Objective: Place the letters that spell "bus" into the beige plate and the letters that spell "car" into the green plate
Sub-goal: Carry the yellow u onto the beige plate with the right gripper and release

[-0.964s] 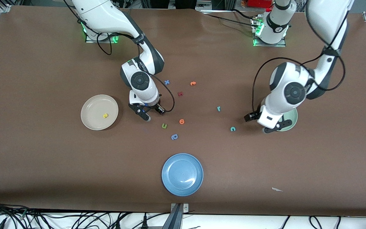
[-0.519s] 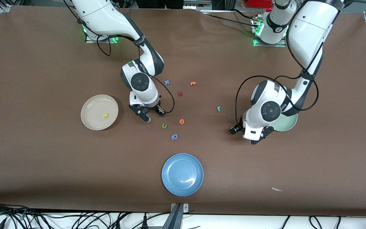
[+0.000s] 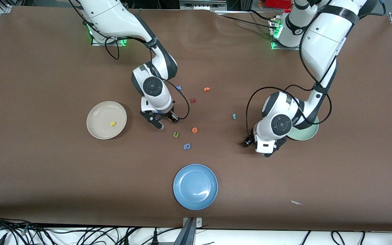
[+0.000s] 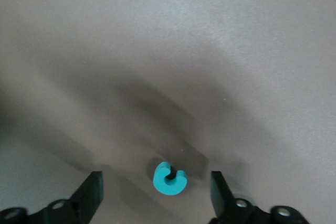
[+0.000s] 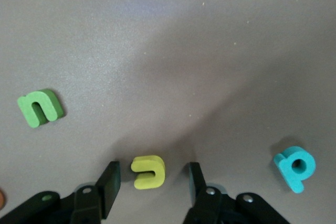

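Note:
My left gripper (image 3: pixel 267 151) is low over the table beside the green plate (image 3: pixel 307 134), fingers open. The teal "c" (image 4: pixel 168 177) lies flat between them, touching neither, and the hand hides it in the front view. The teal "r" (image 3: pixel 234 116) lies toward the middle of the table. My right gripper (image 3: pixel 158 123) is open and straddles the yellow "u" (image 5: pixel 148 171) with a gap on each side. The teal "b" (image 5: pixel 295 167) lies close beside that hand. The yellow "s" (image 3: pixel 113 124) rests in the beige plate (image 3: pixel 97 112).
A green letter (image 3: pixel 176 135), a blue letter (image 3: pixel 186 146) and an orange one (image 3: pixel 194 129) lie near the right gripper. A blue "x" (image 3: pixel 179 87), a dark red letter (image 3: pixel 193 100) and another orange letter (image 3: pixel 206 89) lie toward the bases. A blue plate (image 3: pixel 195 186) sits near the front edge.
The left arm swung from over the green plate's edge toward the middle and down over the teal "c". The right gripper shifted only slightly.

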`<action>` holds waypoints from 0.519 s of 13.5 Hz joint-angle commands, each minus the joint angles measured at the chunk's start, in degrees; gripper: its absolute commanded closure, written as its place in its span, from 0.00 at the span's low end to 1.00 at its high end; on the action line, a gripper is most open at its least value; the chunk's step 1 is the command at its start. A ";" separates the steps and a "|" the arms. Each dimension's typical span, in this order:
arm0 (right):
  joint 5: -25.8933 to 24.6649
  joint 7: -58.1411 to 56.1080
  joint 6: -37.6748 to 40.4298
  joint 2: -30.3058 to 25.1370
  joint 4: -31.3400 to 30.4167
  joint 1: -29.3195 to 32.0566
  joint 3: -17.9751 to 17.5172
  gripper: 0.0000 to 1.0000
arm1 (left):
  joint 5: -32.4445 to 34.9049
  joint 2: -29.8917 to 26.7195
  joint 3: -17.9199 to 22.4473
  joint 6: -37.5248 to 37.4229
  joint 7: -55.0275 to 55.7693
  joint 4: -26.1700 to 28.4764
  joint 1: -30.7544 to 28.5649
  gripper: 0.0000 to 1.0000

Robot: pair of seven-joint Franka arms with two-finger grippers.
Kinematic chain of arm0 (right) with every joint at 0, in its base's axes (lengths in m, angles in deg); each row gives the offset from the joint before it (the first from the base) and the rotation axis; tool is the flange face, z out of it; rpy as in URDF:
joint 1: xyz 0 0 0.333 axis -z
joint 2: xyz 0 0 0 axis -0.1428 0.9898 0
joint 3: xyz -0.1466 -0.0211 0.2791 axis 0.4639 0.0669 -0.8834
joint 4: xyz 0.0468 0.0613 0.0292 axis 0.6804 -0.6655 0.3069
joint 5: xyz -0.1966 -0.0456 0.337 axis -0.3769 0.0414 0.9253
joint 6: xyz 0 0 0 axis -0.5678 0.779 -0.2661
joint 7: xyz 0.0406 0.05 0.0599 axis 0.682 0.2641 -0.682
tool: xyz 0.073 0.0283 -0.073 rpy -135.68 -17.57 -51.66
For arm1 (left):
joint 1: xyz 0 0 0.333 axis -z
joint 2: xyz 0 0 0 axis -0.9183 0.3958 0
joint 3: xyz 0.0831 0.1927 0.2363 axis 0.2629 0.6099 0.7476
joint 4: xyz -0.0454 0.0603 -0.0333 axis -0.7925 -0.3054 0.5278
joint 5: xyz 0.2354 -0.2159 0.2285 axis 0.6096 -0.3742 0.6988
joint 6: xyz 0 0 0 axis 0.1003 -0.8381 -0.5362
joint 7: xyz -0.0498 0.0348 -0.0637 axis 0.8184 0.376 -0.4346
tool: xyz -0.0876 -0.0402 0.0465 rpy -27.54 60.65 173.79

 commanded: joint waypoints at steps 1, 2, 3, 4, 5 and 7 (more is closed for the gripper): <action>-0.14 -0.06 -0.36 0.98 1.26 -0.40 0.18 0.52 | 5.19 1.84 0.64 -0.72 1.08 -2.92 1.57 0.13; -0.23 -0.24 -0.36 0.98 1.26 -0.40 0.18 0.58 | 5.90 1.84 0.64 -0.98 0.82 -2.74 1.48 0.13; -0.40 -0.33 -0.36 1.07 1.18 -0.40 0.18 0.60 | 6.08 1.84 0.64 -1.25 0.73 -2.57 1.48 0.17; -0.40 -0.33 -0.36 1.59 1.18 -0.49 0.18 0.61 | 6.09 1.75 0.64 -1.60 0.47 -2.48 1.40 0.22; -0.49 -0.24 -0.36 1.68 1.26 -0.49 0.18 0.67 | 6.00 1.75 0.55 -1.69 0.38 -2.48 1.40 0.27; -0.49 -0.50 -0.28 1.24 1.35 -0.49 0.27 0.77 | 5.82 1.75 0.55 -1.69 0.47 -2.39 1.48 0.35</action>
